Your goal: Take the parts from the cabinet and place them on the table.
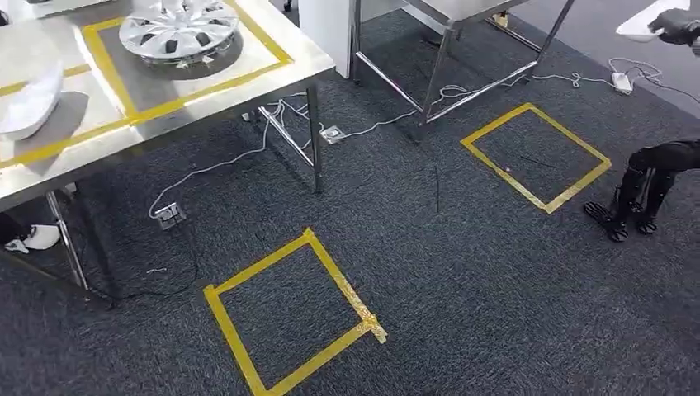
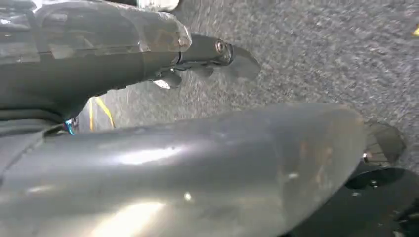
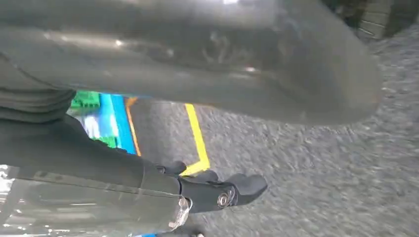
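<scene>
Two parts already lay on the worktop (image 1: 305,62): a wheel cover (image 1: 178,29) inside a yellow taped frame, presumably marking its spot, and a white part (image 1: 29,103) cut off at the picture's edge. I saw two taped squares on the carpet (image 1: 462,280), probably standing marks. The left hand (image 2: 217,52) and right hand (image 3: 222,192) hung over carpet, fingers seemingly holding nothing. Another robot's hand (image 1: 677,25) held something white, hard to identify.
</scene>
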You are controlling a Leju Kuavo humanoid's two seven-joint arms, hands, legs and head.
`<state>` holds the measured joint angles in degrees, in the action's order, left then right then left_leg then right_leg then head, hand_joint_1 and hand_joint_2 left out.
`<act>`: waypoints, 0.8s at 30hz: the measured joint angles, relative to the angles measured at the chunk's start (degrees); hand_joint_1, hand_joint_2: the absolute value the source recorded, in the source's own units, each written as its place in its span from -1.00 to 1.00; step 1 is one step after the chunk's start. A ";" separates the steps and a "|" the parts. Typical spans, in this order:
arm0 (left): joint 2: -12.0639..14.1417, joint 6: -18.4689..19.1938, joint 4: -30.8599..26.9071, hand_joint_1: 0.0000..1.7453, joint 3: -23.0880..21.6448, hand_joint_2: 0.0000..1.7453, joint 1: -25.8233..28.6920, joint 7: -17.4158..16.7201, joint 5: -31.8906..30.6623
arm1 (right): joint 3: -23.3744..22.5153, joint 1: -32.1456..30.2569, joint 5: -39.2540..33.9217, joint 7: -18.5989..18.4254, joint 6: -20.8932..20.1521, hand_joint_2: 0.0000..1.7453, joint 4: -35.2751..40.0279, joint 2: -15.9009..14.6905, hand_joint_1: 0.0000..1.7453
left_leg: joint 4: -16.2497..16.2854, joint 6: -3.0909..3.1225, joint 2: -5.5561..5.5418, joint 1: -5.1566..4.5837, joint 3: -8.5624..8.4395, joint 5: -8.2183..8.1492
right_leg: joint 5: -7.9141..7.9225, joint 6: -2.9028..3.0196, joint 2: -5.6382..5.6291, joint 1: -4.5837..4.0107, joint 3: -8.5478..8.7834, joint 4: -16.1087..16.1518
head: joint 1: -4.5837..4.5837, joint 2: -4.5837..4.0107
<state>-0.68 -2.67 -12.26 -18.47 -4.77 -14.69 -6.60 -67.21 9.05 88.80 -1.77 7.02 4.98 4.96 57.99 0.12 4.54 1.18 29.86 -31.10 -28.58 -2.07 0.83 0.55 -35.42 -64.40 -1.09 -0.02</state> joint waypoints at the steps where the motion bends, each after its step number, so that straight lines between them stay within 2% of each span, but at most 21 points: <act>1: 0.02 0.02 0.00 -1.00 -0.04 -1.00 -0.09 0.00 0.04 | -0.13 0.06 0.02 0.00 0.02 -1.00 0.00 0.02 -1.00 | -0.10 -0.17 0.65 -0.05 -0.22 -0.24 | 1.29 0.70 2.80 -0.48 2.65 5.44 | 0.02 0.00; 2: 0.00 0.02 0.00 -1.00 -0.11 -1.00 -0.19 0.02 0.04 | -0.31 0.27 0.02 0.00 0.02 -1.00 0.00 0.07 -1.00 | -0.02 -0.48 1.11 -0.36 -0.23 -0.42 | 0.63 1.23 3.47 -1.14 2.98 6.26 | 0.02 0.00; 3: 0.02 0.00 0.00 -1.00 -0.20 -1.00 -0.18 0.02 0.07 | -0.39 0.47 0.02 0.00 0.02 -1.00 0.00 0.09 -1.00 | -0.03 -0.84 1.39 -0.37 -0.13 -0.39 | 0.52 1.70 3.27 -1.14 2.85 6.20 | 0.00 0.00; 5: 0.02 0.00 -0.02 -1.00 -0.35 -1.00 -0.24 0.04 0.07 | -0.57 0.12 0.02 0.00 0.02 -1.00 0.02 0.07 -1.00 | -0.31 -1.26 2.43 -0.27 -0.53 -0.51 | 0.41 2.20 2.30 -1.35 2.68 6.29 | -0.02 0.00; 6: 0.00 0.02 -0.09 -1.00 -0.39 -1.00 -0.25 0.07 0.07 | -0.81 0.07 0.02 0.00 0.02 -1.00 0.00 0.07 -1.00 | -0.50 -1.74 2.89 -0.36 -1.02 -0.81 | 0.71 2.68 1.63 -1.22 3.31 7.14 | -0.04 0.00; 7: 0.00 0.02 -0.11 -1.00 -0.42 -1.00 -0.33 0.11 0.04 | -0.92 -0.12 0.00 0.00 0.02 -1.00 0.00 0.07 -1.00 | 0.36 -2.01 -1.48 -0.04 -1.02 -1.68 | 1.03 2.99 1.32 -0.86 3.77 7.73 | 0.09 0.00; 8: 0.00 0.00 -0.11 -1.00 -0.46 -1.00 -0.30 0.24 0.04 | -0.94 0.12 0.00 0.00 -0.02 -1.00 0.00 0.09 -1.00 | 2.79 -1.94 -4.23 -0.03 0.20 -3.24 | 1.11 3.33 0.86 -0.71 3.93 7.94 | 0.33 0.00; 9: -0.02 0.00 -0.11 -1.00 -0.59 -1.00 -0.19 0.26 0.04 | -1.01 0.41 0.00 0.00 -0.02 -1.00 0.02 0.02 -1.00 | 7.18 -1.91 -4.96 -0.11 2.45 -5.44 | 1.17 3.63 0.15 -0.71 3.89 7.98 | 0.65 0.00; 10: 0.02 0.00 -0.11 -1.00 -0.90 -1.00 -0.12 0.26 0.04 | -1.14 0.58 0.00 0.00 -0.04 -1.00 0.02 0.02 -1.00 | 11.92 -1.96 -5.04 -0.11 4.99 -7.34 | 1.10 3.74 -0.69 -0.79 3.90 7.96 | 0.79 0.00; 11: 0.04 0.02 -0.11 -1.00 -1.01 -1.00 -0.02 0.24 0.04 | -1.25 0.62 0.00 0.00 -0.07 -1.00 0.02 0.02 -1.00 | 15.54 -2.01 -5.00 -0.16 7.20 -8.24 | 1.03 3.83 -1.55 -0.91 3.94 7.87 | 0.79 0.00; 12: 0.04 0.02 -0.09 -1.00 -1.16 -1.00 0.10 0.20 0.04 | -1.31 0.60 0.00 0.00 -0.07 -1.00 0.00 0.02 -1.00 | 16.59 -2.01 -4.91 -0.15 8.29 -7.64 | 0.95 3.86 -2.44 -0.93 3.99 7.75 | 0.83 0.00; 13: 0.04 0.02 -0.07 -1.00 -1.31 -1.00 0.23 0.18 0.04 | -1.33 0.51 0.00 0.00 -0.09 -1.00 0.02 0.02 -1.00 | 15.14 -2.00 -4.86 -0.12 8.14 -5.59 | 0.81 3.86 -3.34 -0.91 4.09 7.62 | 0.83 0.00; 14: 0.04 0.02 -0.04 -1.00 -1.36 -1.00 0.24 0.15 0.04 | -1.36 0.41 -0.02 0.00 -0.09 -1.00 0.02 0.02 -1.00 | 11.81 -1.96 -5.01 -0.10 6.96 -2.78 | 0.61 3.66 -4.21 -0.82 4.20 7.37 | 0.92 0.00; 15: 0.04 0.02 -0.04 -1.00 -1.38 -1.00 0.18 0.11 0.04 | -1.38 0.35 -0.04 0.00 -0.11 -1.00 0.00 0.02 -1.00 | 7.34 -1.98 -6.06 0.01 5.20 0.28 | 0.33 3.40 -5.03 -0.72 4.26 6.94 | 0.94 0.00; 16: 0.07 0.04 -0.04 -1.00 -1.40 -1.00 0.18 0.04 0.04 | -1.38 0.35 -0.06 -0.08 -0.18 -1.00 0.00 0.02 -1.00 | 3.00 -1.93 -8.73 0.30 3.57 2.45 | -0.10 3.13 -5.75 -0.59 4.20 6.40 | 0.98 0.00; 17: 0.04 0.13 -0.04 -1.00 -1.42 -1.00 0.28 -0.11 0.04 | -1.38 0.46 -0.06 -0.24 -0.20 -1.00 0.00 0.02 -1.00 | 2.17 -1.80 -12.00 0.64 2.99 1.27 | -0.55 2.61 -6.47 -0.82 3.72 5.68 | 1.14 0.00; 20: 0.02 0.18 -0.04 -1.00 -1.73 -1.00 0.27 -0.22 0.07 | -1.42 0.64 0.02 -0.37 -0.22 -1.00 0.00 0.02 -1.00 | 1.72 -0.99 -9.57 0.07 2.40 0.63 | -0.25 1.53 -9.00 -0.01 2.96 5.72 | 0.77 0.00; 21: 0.04 0.18 -0.04 -1.00 -1.77 -1.00 0.28 -0.31 0.07 | -1.47 0.61 0.02 -0.39 -0.20 -1.00 0.00 -0.02 -1.00 | 1.36 -0.61 -8.60 0.35 2.14 0.76 | -0.27 1.27 -10.04 -0.03 2.77 5.68 | 0.79 0.00; 22: 0.11 0.13 -0.04 -1.00 -1.77 -1.00 0.15 -0.31 0.09 | -1.62 0.48 0.04 -0.41 -0.18 -1.00 -0.02 0.00 -1.00 | 1.14 -0.34 -7.43 0.48 1.86 0.79 | -0.82 1.03 -7.18 -0.33 2.61 4.79 | 0.74 0.00; 23: 0.07 0.11 -0.07 -1.00 -1.77 -1.00 0.16 -0.28 0.15 | -1.77 0.53 0.11 -0.41 -0.18 -1.00 -0.04 0.09 -1.00 | 1.10 0.00 -6.52 0.37 1.67 0.60 | -2.15 0.70 -4.06 -0.46 1.52 2.58 | 0.35 0.00; 24: 0.02 0.11 -0.04 -1.00 -1.77 -1.00 0.28 -0.28 0.24 | -1.84 0.79 0.13 -0.41 -0.15 -1.00 -0.04 0.09 -1.00 | 1.10 0.29 -5.32 0.18 1.49 0.40 | -4.30 0.36 -2.32 -0.38 -0.64 -1.54 | 0.26 0.00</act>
<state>-0.66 -2.56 -12.31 -20.24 -4.49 -14.97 -6.36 -69.05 9.84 88.94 -2.19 6.86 4.94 5.05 59.09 0.41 -0.78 1.36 31.35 -30.70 -32.88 -1.71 -1.48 0.17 -36.06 -65.94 -0.83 -0.02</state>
